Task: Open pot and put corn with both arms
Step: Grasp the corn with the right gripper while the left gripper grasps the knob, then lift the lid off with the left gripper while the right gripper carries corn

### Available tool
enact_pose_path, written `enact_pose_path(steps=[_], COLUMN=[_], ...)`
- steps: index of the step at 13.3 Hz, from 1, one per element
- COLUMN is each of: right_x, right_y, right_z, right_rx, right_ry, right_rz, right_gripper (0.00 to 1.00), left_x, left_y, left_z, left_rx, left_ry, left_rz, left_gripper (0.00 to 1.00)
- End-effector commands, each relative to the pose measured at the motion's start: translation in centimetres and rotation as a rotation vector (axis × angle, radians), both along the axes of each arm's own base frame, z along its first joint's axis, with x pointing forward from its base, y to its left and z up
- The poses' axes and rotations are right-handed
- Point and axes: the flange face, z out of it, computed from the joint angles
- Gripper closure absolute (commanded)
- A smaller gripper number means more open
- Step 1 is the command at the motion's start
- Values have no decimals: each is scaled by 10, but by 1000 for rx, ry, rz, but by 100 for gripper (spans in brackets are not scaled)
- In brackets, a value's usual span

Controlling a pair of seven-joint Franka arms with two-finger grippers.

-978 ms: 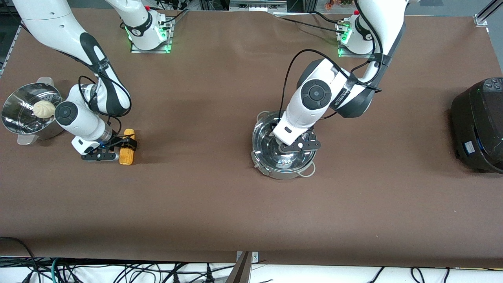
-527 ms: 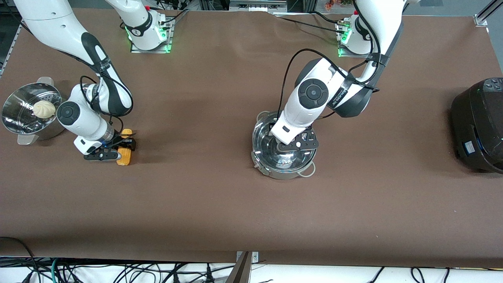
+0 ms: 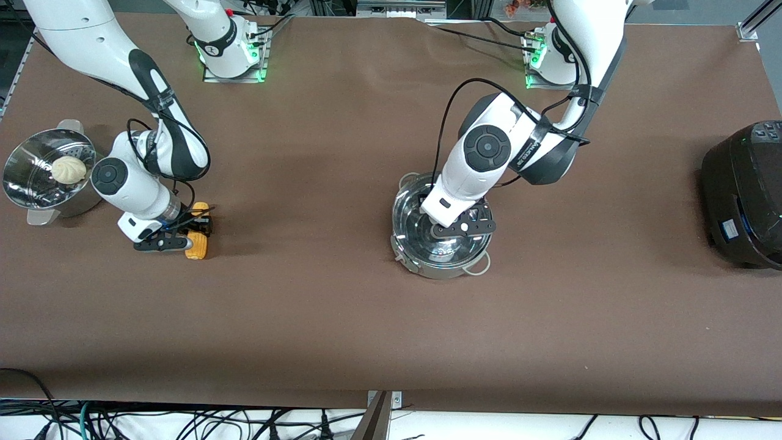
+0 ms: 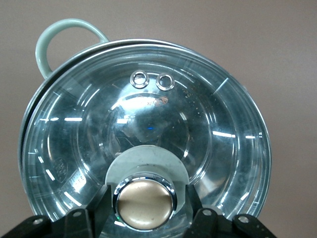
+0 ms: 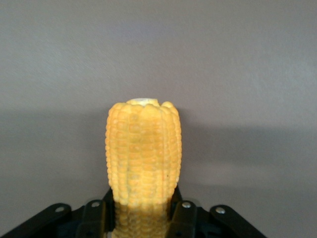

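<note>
The right gripper (image 5: 143,218) has its fingers clamped on the yellow corn cob (image 3: 197,242), lying on the brown bench, well apart from the shiny round steel pot (image 3: 441,235); the left gripper (image 4: 145,218) has its fingers around the lid's round knob (image 4: 145,204), whether squeezing I cannot tell.

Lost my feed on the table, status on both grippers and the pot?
Right gripper shut on the corn, down at the table. Left gripper straddling the lid knob, lid still on the pot. Nothing in the way.

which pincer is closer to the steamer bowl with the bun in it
The right pincer. It is shut on the corn, beside the steamer bowl. The left pincer is over the pot, at its lid knob, nearer the left arm's end.
</note>
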Motion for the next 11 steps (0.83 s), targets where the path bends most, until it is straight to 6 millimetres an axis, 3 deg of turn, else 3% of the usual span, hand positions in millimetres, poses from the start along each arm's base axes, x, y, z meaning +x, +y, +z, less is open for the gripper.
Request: enact_pose_path(steps=[1,3,5,6,9,11], right_x=[15,28,35,38,52,68], right_y=[0,1,1,4,29,40], right_z=[29,47,57,69,110,149], right_rx=[-2,-3,-3,-2,15,24], right_ry=[18,33,39,30,50,75], right_rz=[18,20,19,23,50,61], right_gripper=[100,100,100,100,100,100], left_x=[4,2,2,3,2,3], left_y=[-7,-9,-9,-8,-5,3], left_z=[2,2,3,4,21,37], left_rx=[14,15,15,16,11,21], left_ry=[-22,-22,-24,-24,-40,-45], left_rz=[-20,-28,-28,-23,-20,-13], left_gripper=[44,58,91,100,100,100])
